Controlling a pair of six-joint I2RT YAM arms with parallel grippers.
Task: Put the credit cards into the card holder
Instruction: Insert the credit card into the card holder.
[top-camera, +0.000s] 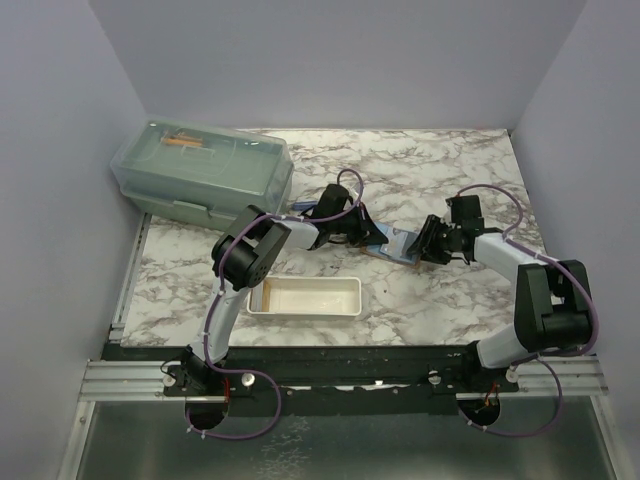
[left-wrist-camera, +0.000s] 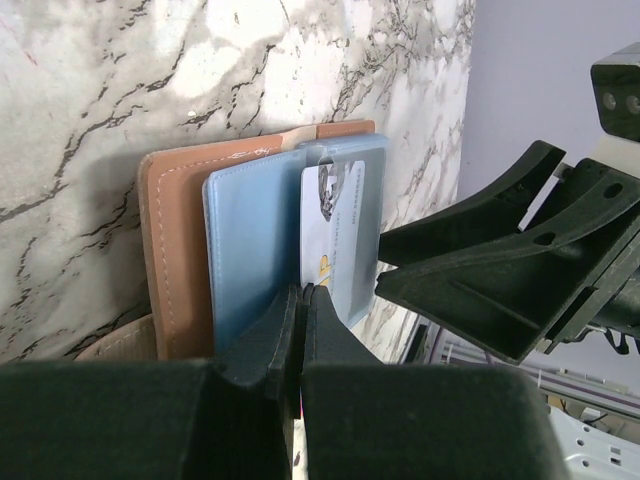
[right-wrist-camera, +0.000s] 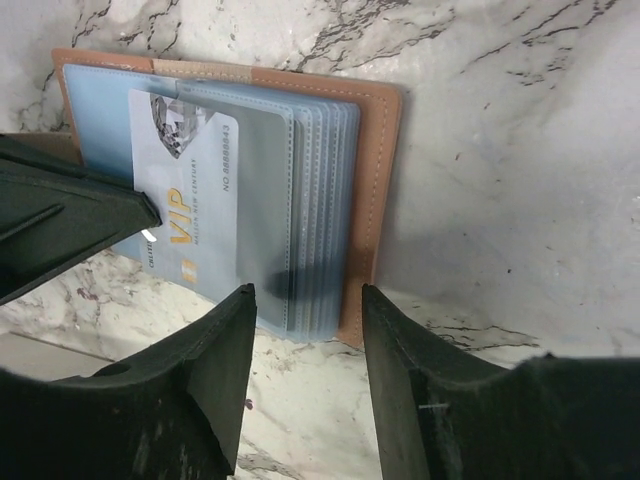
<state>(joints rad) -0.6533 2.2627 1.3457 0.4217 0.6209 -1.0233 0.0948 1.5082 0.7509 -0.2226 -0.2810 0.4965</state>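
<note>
A marble table (top-camera: 450, 310) fills the overhead view, and two robot arms meet at its centre over the card holder (top-camera: 395, 243), which lies open and flat there. In the close views the card holder (right-wrist-camera: 385, 150) is tan with pale stitching and holds a fan of clear blue sleeves (right-wrist-camera: 310, 200). A pale credit card (right-wrist-camera: 190, 200) marked VIP in gold lies on the sleeves, its far edge tucked under one. The left gripper (left-wrist-camera: 302, 310), at the bottom centre of its own view, has its jaws pressed together, tips at the edge of the credit card (left-wrist-camera: 340, 230); whether they nip it I cannot tell. The right gripper (right-wrist-camera: 305, 295) has its jaws spread with the sleeves' lower end between their tips. A white tray (top-camera: 355, 297) sits below centre, and a clear lidded box (top-camera: 200, 170) is at upper left.
</note>
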